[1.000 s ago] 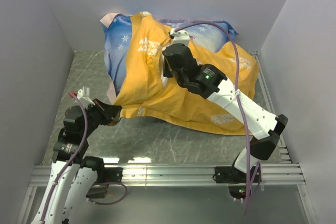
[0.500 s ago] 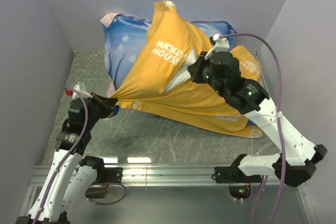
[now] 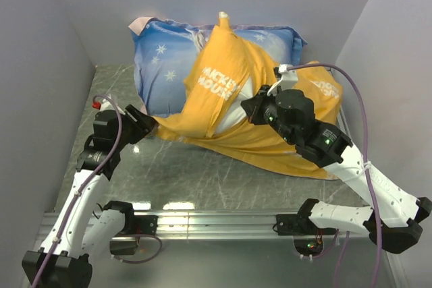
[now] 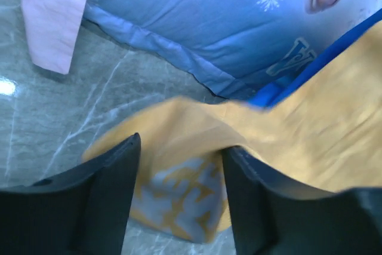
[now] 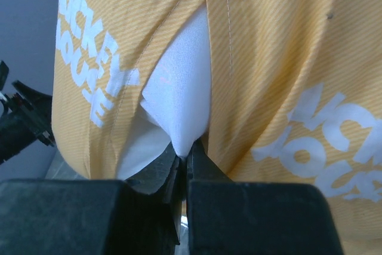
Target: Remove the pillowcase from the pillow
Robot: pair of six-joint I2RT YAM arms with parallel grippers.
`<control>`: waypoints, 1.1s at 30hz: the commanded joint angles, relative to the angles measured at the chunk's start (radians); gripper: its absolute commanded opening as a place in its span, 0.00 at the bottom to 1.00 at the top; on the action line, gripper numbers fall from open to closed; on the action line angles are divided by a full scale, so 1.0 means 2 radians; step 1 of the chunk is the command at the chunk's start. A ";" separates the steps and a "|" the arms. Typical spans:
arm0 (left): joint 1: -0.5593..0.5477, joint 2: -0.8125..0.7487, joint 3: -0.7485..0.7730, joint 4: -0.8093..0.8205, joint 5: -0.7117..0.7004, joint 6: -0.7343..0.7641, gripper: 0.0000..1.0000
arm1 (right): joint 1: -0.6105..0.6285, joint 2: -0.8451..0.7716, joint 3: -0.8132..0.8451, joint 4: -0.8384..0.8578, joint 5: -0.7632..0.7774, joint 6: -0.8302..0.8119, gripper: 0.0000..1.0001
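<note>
The yellow-orange pillowcase (image 3: 223,75) with white lettering is bunched up in a peak at the back middle, and its hem trails left and right. White fabric of the pillow (image 3: 234,104) shows through the case's opening. My right gripper (image 3: 255,108) is shut on a pinch of that white pillow (image 5: 179,94), with the pillowcase (image 5: 280,58) hanging on both sides of its jaws (image 5: 186,158). My left gripper (image 3: 144,123) stands open at the left hem. A corner of the pillowcase (image 4: 179,171) lies loose between its fingers (image 4: 110,189).
A light blue pillow (image 3: 169,55) printed with snowflakes and Elsa leans on the back wall behind the pillowcase; it also shows in the left wrist view (image 4: 197,22). A pink flap (image 4: 57,16) sticks out at its left end. Walls close in left, back and right.
My left gripper has opened and let go of the pillowcase corner, and that arm has sunk slightly and moved farther in. My right gripper has pulled to the front and right with the white fabric.
</note>
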 commanded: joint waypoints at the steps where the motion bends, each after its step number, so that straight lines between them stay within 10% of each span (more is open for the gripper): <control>1: 0.009 -0.017 0.047 -0.028 -0.005 0.056 0.64 | 0.036 -0.007 0.001 0.021 0.083 -0.005 0.00; 21: -0.003 -0.111 0.046 0.066 0.260 0.088 0.78 | 0.050 0.081 0.071 0.017 0.089 -0.017 0.00; 33: -0.206 -0.052 0.084 0.008 -0.035 0.111 0.75 | 0.077 0.165 0.127 0.010 0.123 -0.020 0.00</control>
